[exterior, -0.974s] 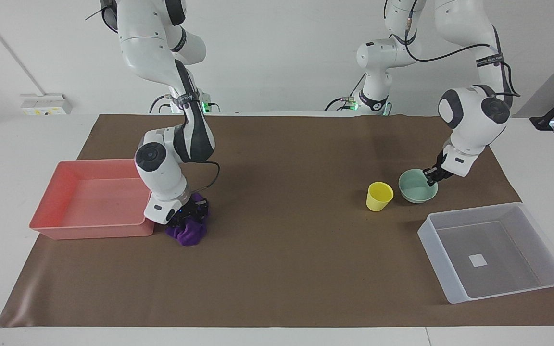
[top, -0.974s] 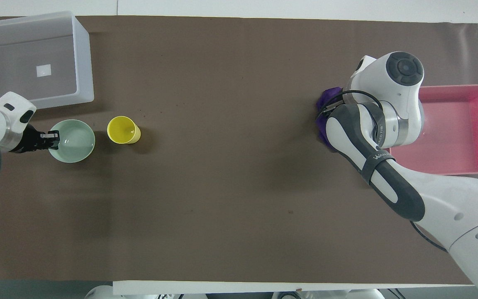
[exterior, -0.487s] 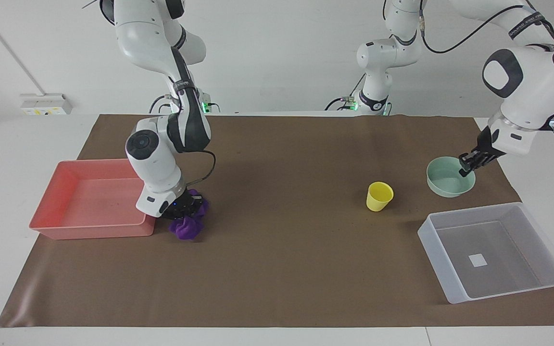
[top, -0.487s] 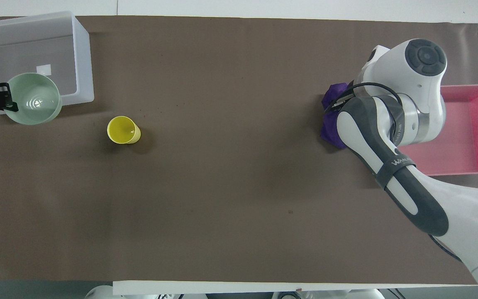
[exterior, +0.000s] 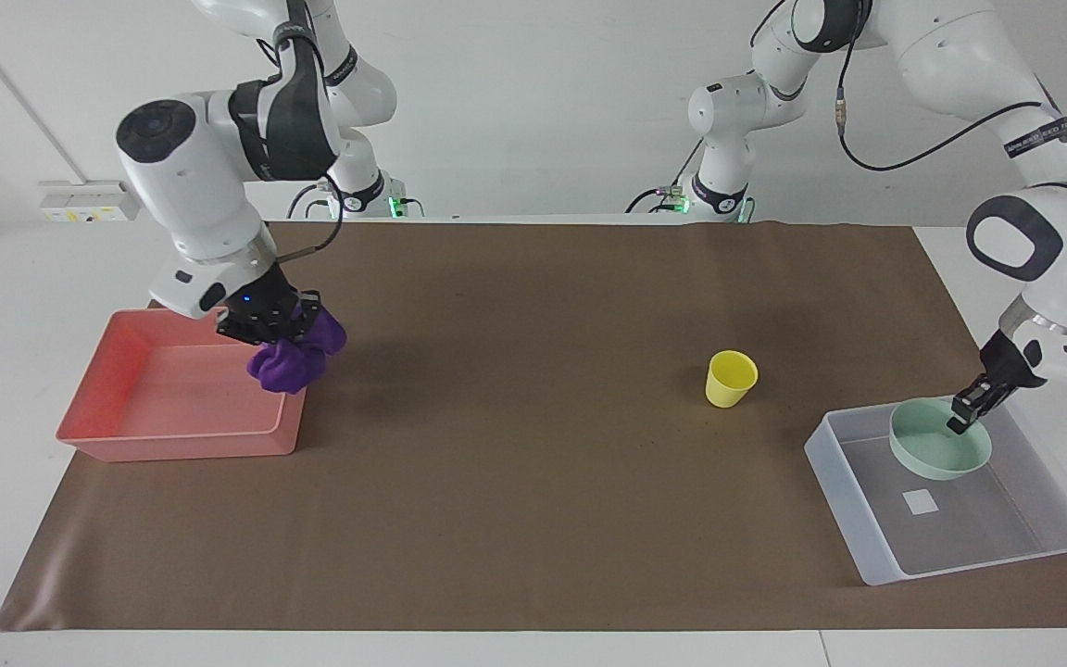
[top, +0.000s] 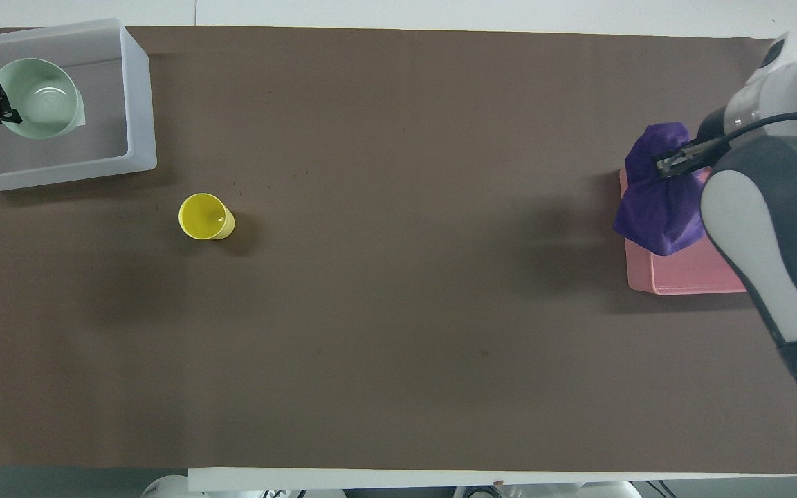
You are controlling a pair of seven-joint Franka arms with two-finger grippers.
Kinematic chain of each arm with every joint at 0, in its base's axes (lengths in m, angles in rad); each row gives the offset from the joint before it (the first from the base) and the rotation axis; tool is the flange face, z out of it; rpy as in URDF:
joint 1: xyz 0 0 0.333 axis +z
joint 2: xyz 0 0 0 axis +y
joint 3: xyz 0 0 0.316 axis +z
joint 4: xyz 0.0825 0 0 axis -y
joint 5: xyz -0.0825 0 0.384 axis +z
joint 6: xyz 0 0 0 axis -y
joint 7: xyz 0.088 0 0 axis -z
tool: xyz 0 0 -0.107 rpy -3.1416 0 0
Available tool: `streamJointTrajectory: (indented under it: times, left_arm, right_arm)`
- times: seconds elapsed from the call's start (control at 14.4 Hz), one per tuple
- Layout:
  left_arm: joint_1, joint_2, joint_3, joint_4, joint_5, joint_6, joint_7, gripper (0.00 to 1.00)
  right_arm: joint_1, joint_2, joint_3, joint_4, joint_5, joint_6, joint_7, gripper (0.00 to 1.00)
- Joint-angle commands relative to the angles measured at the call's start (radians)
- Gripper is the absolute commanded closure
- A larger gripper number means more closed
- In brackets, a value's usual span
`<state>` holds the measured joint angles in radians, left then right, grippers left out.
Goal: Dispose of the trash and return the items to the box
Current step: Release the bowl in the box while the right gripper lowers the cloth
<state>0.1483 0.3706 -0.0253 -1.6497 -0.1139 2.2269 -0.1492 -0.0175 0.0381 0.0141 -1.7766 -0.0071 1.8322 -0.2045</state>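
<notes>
My right gripper is shut on the purple cloth, which hangs in the air over the edge of the pink tray that faces the middle of the table. The cloth also shows in the overhead view. My left gripper is shut on the rim of the mint-green bowl and holds it over the translucent tub, above its floor. In the overhead view the bowl covers the tub's white mark. The yellow cup stands upright on the mat, nearer to the robots than the tub.
The brown mat covers the table. The pink tray holds nothing. The tub holds nothing on its floor but its white square mark. The right arm's wrist and forearm hide most of the tray in the overhead view.
My right gripper lifted the purple cloth off the mat and carried it over the pink tray's edge. My left gripper lifted the bowl and moved it from beside the cup to over the tub.
</notes>
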Motion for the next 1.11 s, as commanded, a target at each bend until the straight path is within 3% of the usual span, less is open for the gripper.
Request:
streamJointTrajectory:
  times: [0.0, 0.28, 0.42, 0.56, 0.63, 0.7, 0.77, 0.9, 1.04]
  left_arm:
    - [-0.015, -0.013, 0.001, -0.067, -0.007, 0.034, -0.003, 1.00]
    - [-0.027, -0.027, 0.001, -0.176, -0.007, 0.091, 0.037, 1.00]
    - [-0.029, -0.027, 0.001, -0.200, -0.007, 0.103, 0.071, 1.00]
    - [-0.027, -0.027, 0.001, -0.208, -0.007, 0.109, 0.083, 0.99]
    - [-0.027, -0.025, 0.001, -0.203, -0.007, 0.109, 0.088, 0.85]
    - [-0.027, -0.022, 0.001, -0.185, -0.007, 0.099, 0.094, 0.43]
    - [-0.027, -0.024, 0.001, -0.165, -0.007, 0.088, 0.094, 0.20]
    - [-0.026, -0.035, 0.002, -0.090, -0.007, -0.001, 0.092, 0.06]
    - [-0.023, -0.045, 0.002, 0.000, -0.007, -0.129, 0.088, 0.05]
  right_arm:
    - [-0.123, -0.037, 0.009, -0.027, -0.014, -0.041, -0.025, 0.99]
    - [-0.251, -0.044, 0.009, -0.164, -0.014, 0.082, -0.130, 0.97]
    - [-0.249, -0.035, 0.009, -0.246, -0.014, 0.184, -0.127, 0.97]
    - [-0.242, 0.026, 0.009, -0.289, -0.013, 0.277, -0.128, 0.94]
    - [-0.230, 0.046, 0.009, -0.314, -0.013, 0.329, -0.124, 0.94]
    - [-0.225, 0.055, 0.009, -0.335, -0.013, 0.361, -0.124, 0.92]
    - [-0.225, 0.062, 0.009, -0.351, -0.013, 0.380, -0.125, 0.90]
    - [-0.225, 0.065, 0.009, -0.357, -0.013, 0.394, -0.125, 0.83]
    - [-0.229, 0.066, 0.009, -0.356, -0.013, 0.381, -0.136, 0.55]
